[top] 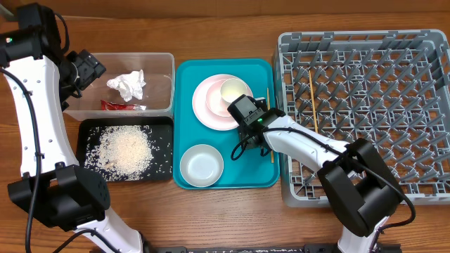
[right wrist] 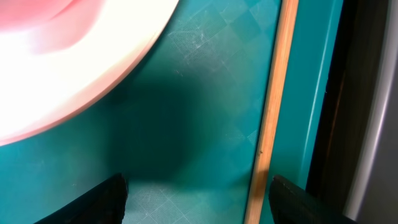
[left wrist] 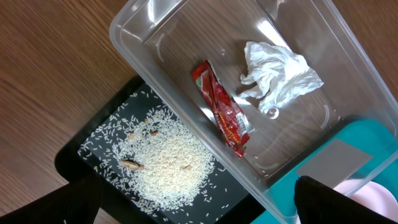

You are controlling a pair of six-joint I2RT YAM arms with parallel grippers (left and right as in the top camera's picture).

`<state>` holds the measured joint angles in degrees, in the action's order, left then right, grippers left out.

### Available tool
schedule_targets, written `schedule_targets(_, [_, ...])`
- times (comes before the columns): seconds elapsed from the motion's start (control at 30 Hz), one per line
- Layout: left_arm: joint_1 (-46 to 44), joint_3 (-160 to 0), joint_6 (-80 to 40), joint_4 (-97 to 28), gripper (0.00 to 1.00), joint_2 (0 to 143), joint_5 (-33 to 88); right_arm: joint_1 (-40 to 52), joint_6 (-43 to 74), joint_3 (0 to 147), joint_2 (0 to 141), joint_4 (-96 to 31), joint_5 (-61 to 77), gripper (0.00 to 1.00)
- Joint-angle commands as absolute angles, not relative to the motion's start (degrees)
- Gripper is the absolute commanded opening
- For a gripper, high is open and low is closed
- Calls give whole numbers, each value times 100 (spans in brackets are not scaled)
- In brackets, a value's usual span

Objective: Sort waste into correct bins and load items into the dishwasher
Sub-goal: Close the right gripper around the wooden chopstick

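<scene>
the grey dish rack (top: 394, 119) on the right is nearly bare: only one chopstick (top: 311, 98) lies across its pegs near the left wall, so loading looks barely begun. the teal tray (top: 239, 177) in the middle carries what is left. the pale pink and white plates (top: 207, 105) are stacked at its top, with the small white cup (top: 233, 90) sitting on that stack. the white bowl (top: 202, 165) is at its lower left, and the second chopstick (right wrist: 270, 124) lies along its right edge, just beside the rack.

the waste side looks finished. the clear tub (top: 160, 67) at upper left holds the crumpled tissue (top: 128, 84) and, just beside it, the red wrapper (top: 121, 106). the black tray (top: 90, 128) below it holds the rice (top: 125, 147), heaped in the middle with stray grains around and a few brownish bits mixed in.

the right gripper (right wrist: 199, 202) is low over the teal tray with its jaws spread. the second chopstick runs between them, nearer the right finger; the gripper holds nothing and no contact is visible. the step in hand appears to be picking that chopstick up for the rack. the left gripper (left wrist: 202, 202) hangs above the tub and black tray, jaws spread wide and empty.
</scene>
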<state>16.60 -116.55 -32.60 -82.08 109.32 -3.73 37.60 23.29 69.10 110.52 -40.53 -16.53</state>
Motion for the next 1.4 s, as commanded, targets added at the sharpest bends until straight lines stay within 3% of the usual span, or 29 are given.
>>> schedule_targets(0.0, [1638,-11684,-3190,-8204,100,10908,-449,3776,2252,6862,11168,-4125,-1695,75])
schedule_targets(0.93, [1638,-11684,-3190,-8202,100,10908,-449,3776,2274,6261,11170,-3527,-1621,79])
schedule_targets(1.37, [1638,-11684,-3190,-8202,100,10908,-449,3776,2272,6316,11168,-3347,-462,80])
